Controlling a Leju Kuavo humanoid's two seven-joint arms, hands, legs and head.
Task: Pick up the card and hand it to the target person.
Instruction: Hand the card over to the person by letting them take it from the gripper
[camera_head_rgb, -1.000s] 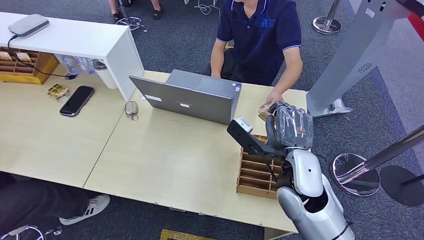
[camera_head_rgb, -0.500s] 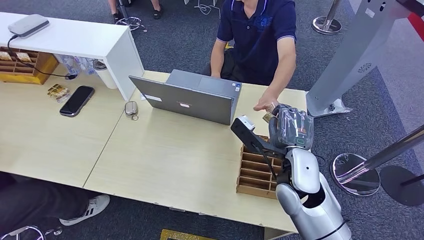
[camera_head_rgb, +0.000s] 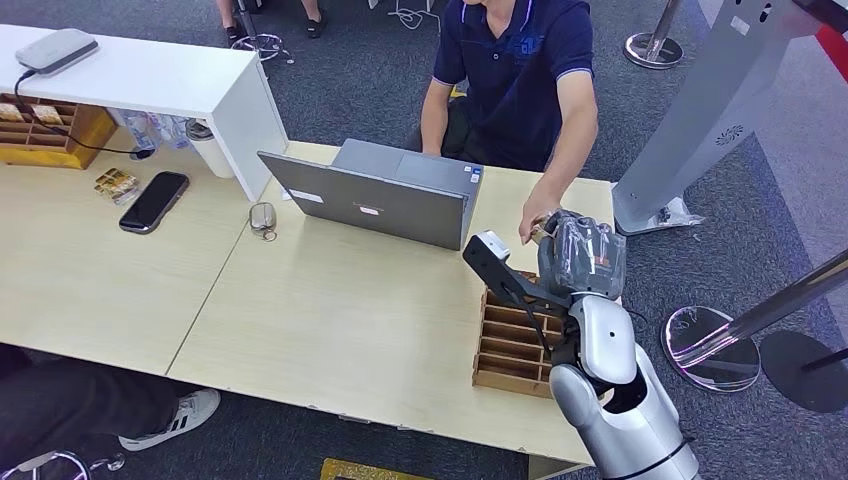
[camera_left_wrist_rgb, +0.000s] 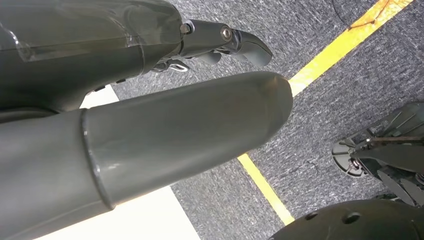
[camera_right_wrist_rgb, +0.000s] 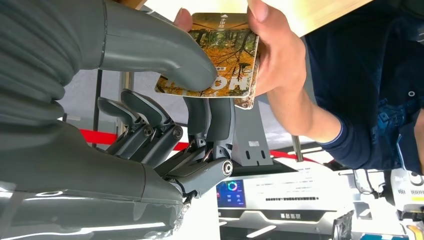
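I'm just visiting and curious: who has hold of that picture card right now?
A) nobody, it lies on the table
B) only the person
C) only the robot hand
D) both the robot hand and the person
D: the right robot hand pinches the card while the person's hand grips its other end.

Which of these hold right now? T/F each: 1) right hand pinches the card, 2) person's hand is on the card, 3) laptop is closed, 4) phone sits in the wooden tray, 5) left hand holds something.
1) True: the right hand pinches the card between thumb and fingers.
2) True: the person's hand grips the card's far end.
3) False: the laptop stands open.
4) False: the phone lies on the table, far from the wooden tray.
5) False: the left hand holds nothing.
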